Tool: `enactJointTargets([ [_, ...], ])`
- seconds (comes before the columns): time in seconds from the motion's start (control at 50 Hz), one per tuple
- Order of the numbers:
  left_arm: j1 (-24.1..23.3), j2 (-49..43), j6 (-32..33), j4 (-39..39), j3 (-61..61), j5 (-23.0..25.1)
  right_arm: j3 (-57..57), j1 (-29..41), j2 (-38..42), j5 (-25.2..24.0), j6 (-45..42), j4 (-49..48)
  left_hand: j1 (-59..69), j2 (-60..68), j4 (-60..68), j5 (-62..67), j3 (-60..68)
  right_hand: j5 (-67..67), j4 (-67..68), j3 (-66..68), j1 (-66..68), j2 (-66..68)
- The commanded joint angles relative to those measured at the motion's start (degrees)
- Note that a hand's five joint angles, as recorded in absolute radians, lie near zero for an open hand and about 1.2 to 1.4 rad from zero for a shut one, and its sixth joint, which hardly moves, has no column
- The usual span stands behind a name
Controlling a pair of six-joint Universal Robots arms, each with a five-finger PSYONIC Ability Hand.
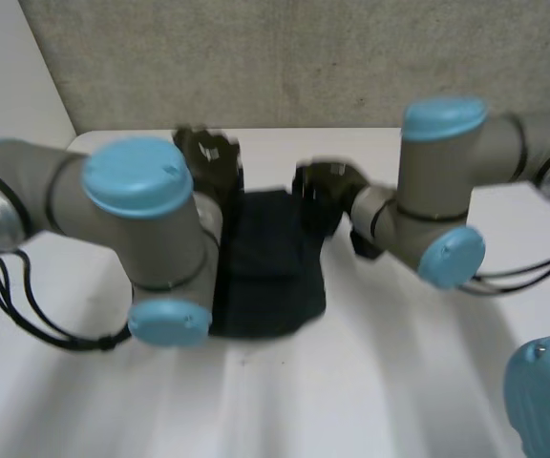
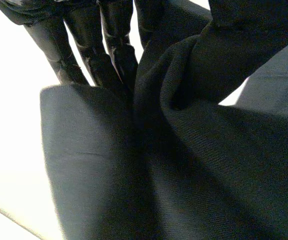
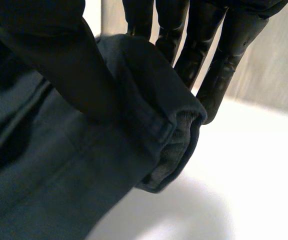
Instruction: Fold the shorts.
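Observation:
Dark shorts (image 1: 267,272) hang from my hands above the white table (image 1: 399,382) between my two arms. My left hand (image 1: 209,157) is at the far left corner of the shorts. In the left wrist view the cloth (image 2: 209,165) is bunched and pinched between the left hand's fingers (image 2: 109,45) and its thumb. My right hand (image 1: 321,194) is at the far right corner. In the right wrist view a rolled hem of the shorts (image 3: 59,165) sits gripped between the right hand's fingers (image 3: 209,50) and its thumb.
A grey wall (image 1: 285,57) runs just behind the table's far edge. White tabletop lies bare in front of the shorts and to both sides. My bulky arm joints (image 1: 165,267) hang over the table beside the shorts.

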Motion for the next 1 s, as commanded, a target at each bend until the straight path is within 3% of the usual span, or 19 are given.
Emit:
enactJointTargets([
  [0.02,5.26,5.3,-0.21,13.27,7.48,-0.72,-6.3,-0.38,-9.2,8.68,-12.46,-12.67,15.27,11.74,11.42,14.64,12.38,15.34,11.99,12.91,24.59,13.95],
  [0.08,5.98,7.6,-1.0,19.09,8.2,-0.81,-3.58,-0.47,-15.18,11.5,-19.5,-21.28,15.27,11.74,11.42,14.64,12.38,15.34,11.99,12.91,24.59,13.95],
  [0.14,6.76,10.4,-3.01,23.74,6.28,-0.98,1.78,-0.21,-21.16,11.15,-22.15,-27.35,15.27,11.74,11.42,14.64,12.38,15.34,11.99,12.91,24.59,13.95],
  [0.22,8.0,13.48,-7.22,25.86,-0.56,-0.46,9.6,0.06,-26.17,8.25,-22.07,-28.95,15.27,11.74,11.42,14.64,12.38,15.34,11.99,12.91,24.59,13.95],
  [0.36,7.91,13.14,-12.24,25.34,-12.79,0.25,25.31,0.41,-27.76,6.14,-22.24,-27.89,15.27,11.74,11.42,14.64,12.38,15.34,11.99,12.91,24.59,13.95],
  [0.44,8.0,10.33,-14.53,25.25,-20.18,-0.19,34.19,0.5,-27.59,5.96,-22.59,-27.63,6.08,2.54,2.22,5.44,3.18,15.34,11.99,12.91,24.59,13.95],
  [0.48,8.53,6.91,-15.23,24.55,-22.73,-0.46,37.2,0.5,-27.32,5.88,-22.51,-27.63,-9.03,-12.56,-12.89,-9.67,-11.92,15.34,11.99,12.91,24.59,13.95],
  [0.54,9.92,3.4,-15.33,20.71,-24.67,-1.68,43.44,0.23,-26.36,5.26,-22.77,-27.72,-29.68,-33.21,-33.54,-30.32,-32.57,15.34,11.99,12.91,24.59,13.95],
  [0.6,12.03,2.5,-15.76,13.68,-26.07,-3.09,48.35,-0.03,-24.52,4.56,-23.64,-27.81,-41.52,-45.05,-45.38,-42.16,-44.41,15.34,11.99,12.91,24.59,13.95],
  [0.68,13.36,4.42,-17.16,5.94,-27.4,-3.36,53.02,-0.38,-24.16,2.28,-24.44,-28.33,-46.26,-49.79,-50.12,-46.89,-49.15,15.34,11.99,12.91,24.59,13.95],
  [0.8,14.5,13.3,-21.38,1.35,-28.72,-3.36,58.3,-0.38,-24.77,-1.94,-24.44,-29.39,-50.47,-54.0,-54.33,-51.11,-53.36,15.34,11.99,12.91,24.59,13.95],
  [0.9,14.94,21.04,-22.8,-1.9,-29.24,-2.48,62.08,-0.47,-30.99,-2.65,-24.35,-31.05,-50.81,-54.34,-54.67,-51.45,-53.7,15.34,11.99,12.91,24.59,13.95],
  [1.0,12.32,26.49,-25.86,-10.42,-30.3,1.64,64.1,-0.38,-37.07,-2.21,-24.26,-32.55,-50.64,-54.18,-54.5,-51.28,-53.53,15.34,11.99,12.91,24.59,13.95],
])
